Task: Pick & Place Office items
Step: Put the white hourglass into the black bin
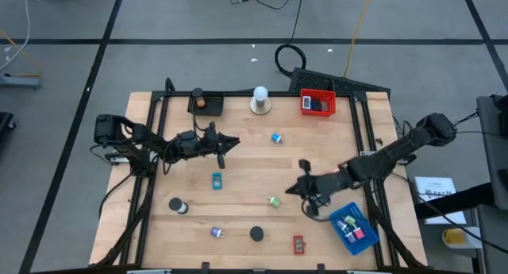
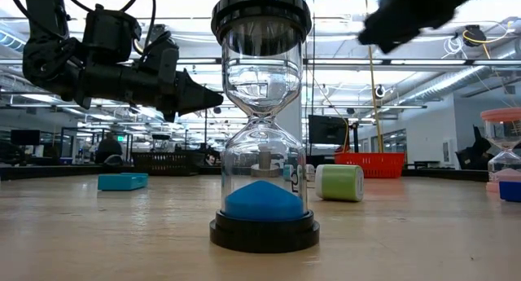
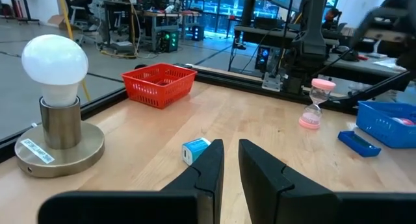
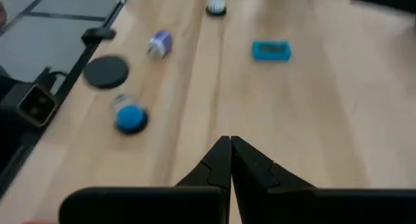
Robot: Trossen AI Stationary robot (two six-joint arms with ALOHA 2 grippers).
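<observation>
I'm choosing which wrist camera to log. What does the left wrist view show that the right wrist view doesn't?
Only the left wrist view shows the white bulb on its round base, the red basket, the pink hourglass and the blue tray.

Only the right wrist view shows the black-capped hourglass and a teal rectangle.

Both show the wooden table and their own empty claw.

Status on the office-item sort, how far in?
Done: items sit in the blue tray, red tray and black tray. In hand: nothing; right end effector shut, empty. Left: teal rectangle, green cylinder, black-capped hourglass, among others.
</observation>
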